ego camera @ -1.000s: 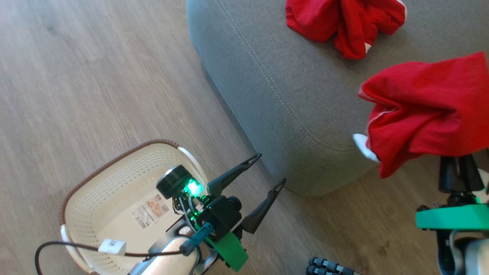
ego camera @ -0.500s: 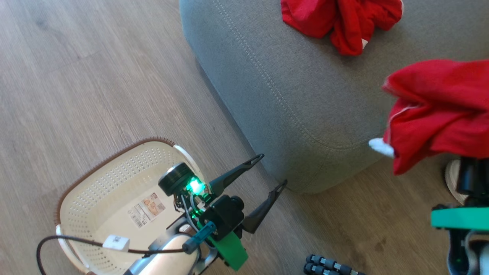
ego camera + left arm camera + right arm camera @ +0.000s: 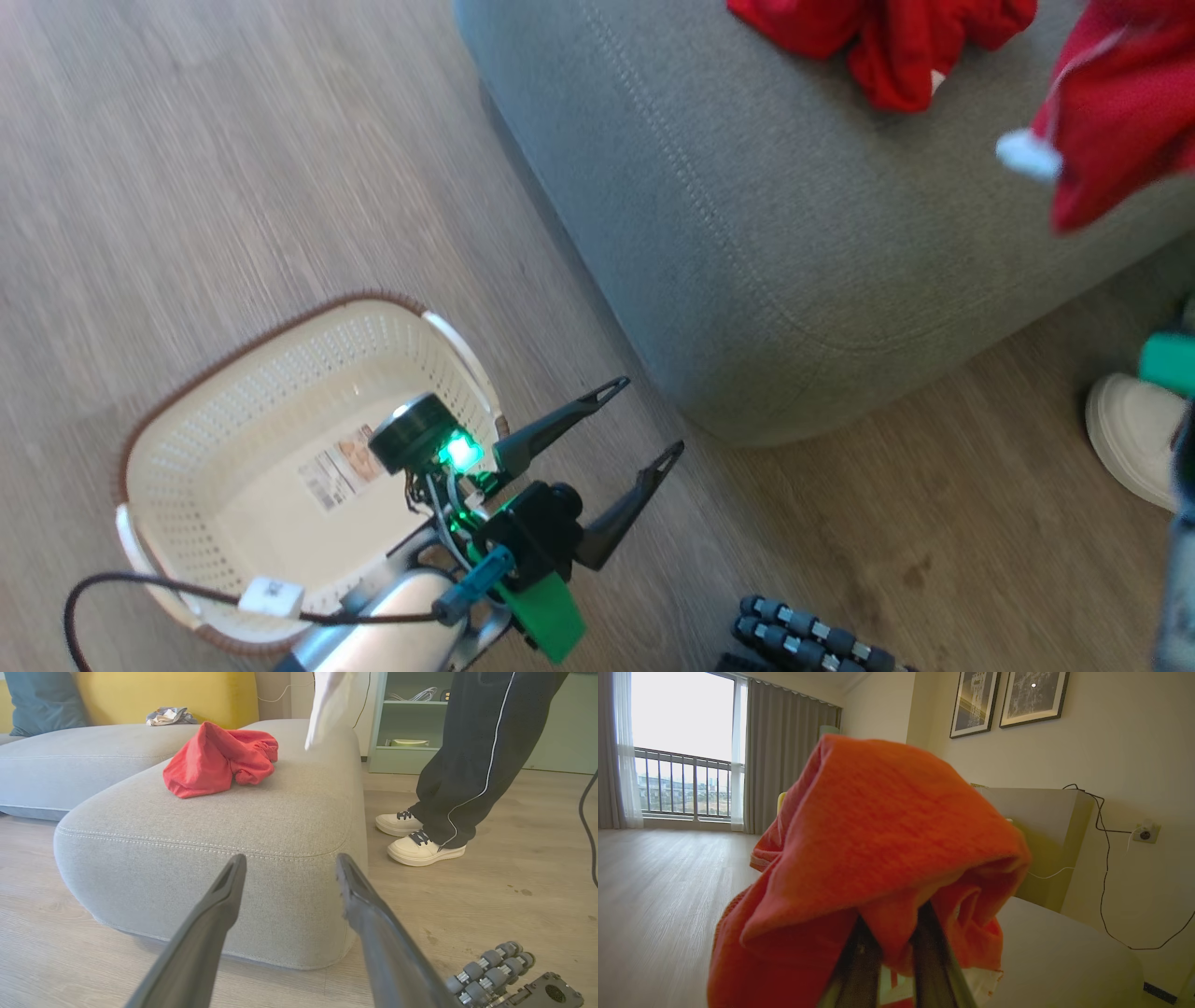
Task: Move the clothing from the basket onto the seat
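A person's white shoes (image 3: 423,848) stand on the wood floor (image 3: 514,896).

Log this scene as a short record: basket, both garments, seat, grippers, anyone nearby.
basket: on the wood floor beside the seat; no clothing inside; printed label on its bottom
first garment: crumpled on top of the seat
second garment: lifted, draped over the right gripper
left gripper: open, holding nothing, between basket and seat
right gripper: shut on the second garment
person: standing beside the seat, dark trousers, white shoes
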You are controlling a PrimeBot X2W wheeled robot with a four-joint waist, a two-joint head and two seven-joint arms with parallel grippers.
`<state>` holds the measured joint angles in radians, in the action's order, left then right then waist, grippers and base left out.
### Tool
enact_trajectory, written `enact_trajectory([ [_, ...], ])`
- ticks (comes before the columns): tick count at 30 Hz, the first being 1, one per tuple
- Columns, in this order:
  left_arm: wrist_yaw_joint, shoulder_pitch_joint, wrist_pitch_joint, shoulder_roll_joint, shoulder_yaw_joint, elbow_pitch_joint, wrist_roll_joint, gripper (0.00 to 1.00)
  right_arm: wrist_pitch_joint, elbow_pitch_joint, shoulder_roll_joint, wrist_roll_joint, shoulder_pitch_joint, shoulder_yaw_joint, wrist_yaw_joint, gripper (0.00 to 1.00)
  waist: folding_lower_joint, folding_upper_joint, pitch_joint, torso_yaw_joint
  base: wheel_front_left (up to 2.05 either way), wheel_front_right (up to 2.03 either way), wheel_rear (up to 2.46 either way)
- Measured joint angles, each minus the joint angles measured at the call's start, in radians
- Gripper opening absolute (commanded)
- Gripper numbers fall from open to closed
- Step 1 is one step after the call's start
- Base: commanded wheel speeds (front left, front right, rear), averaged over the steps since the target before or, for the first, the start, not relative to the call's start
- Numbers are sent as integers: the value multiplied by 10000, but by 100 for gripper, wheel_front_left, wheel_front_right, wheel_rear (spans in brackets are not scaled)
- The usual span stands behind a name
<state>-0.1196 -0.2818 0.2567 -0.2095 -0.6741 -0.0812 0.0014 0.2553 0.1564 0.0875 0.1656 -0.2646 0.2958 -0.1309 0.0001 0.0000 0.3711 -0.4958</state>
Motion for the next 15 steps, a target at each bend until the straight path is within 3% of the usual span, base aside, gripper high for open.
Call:
enact_trajectory([
  [9, -8, -1140, 2, -755, -334, 146, 96, 100, 4, -1085, 1143, 364, -3189, 109, 0, 0, 1, 0, 1423, 176, 0, 0, 0],
  [15, -17, -1626, 2, -1154, -447, 305, 104, 100, 8, -2196, 1170, 535, -4817, 176, 0, 0, 2, 0, 2291, 351, 0, 0, 0],
])
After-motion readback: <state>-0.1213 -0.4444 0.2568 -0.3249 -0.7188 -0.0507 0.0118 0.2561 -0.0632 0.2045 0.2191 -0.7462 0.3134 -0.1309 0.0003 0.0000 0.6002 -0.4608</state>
